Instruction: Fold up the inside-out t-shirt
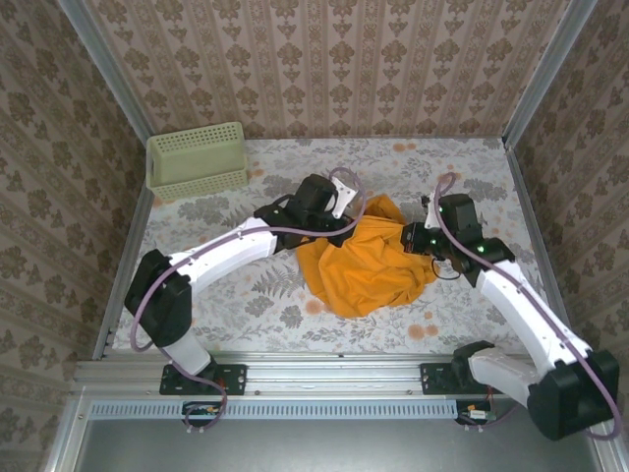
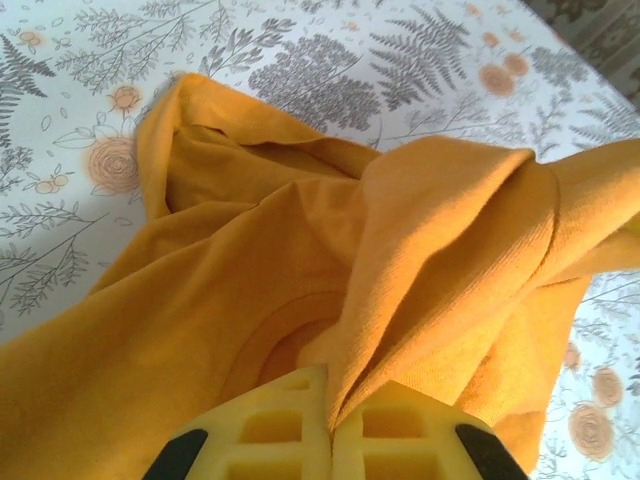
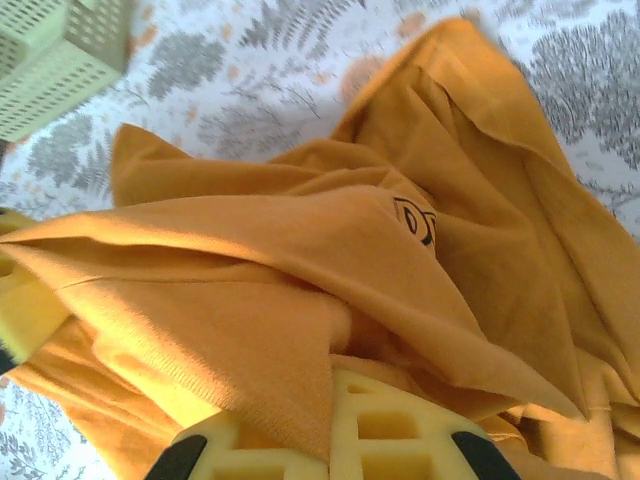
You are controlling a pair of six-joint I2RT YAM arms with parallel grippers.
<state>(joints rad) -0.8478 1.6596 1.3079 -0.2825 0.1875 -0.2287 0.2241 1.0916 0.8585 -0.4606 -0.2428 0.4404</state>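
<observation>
Right of the basket (image 1: 197,160), mid-surface (image 1: 246,295), the shirt (image 1: 369,261) sits in a crumpled heap. Left end effector (image 2: 330,425) is pinched tight on a fold at the heap's basket side, and the right end effector (image 3: 332,425) is clamped on cloth at the far side. Looks like the spreading stage to me, no folds yet. The next move probably calls for pulling apart to flatten it.

T-shirt (image 1: 366,267) lies between left gripper (image 2: 330,410) and right gripper (image 3: 333,395); basket (image 1: 197,160) stands behind, far left.
</observation>
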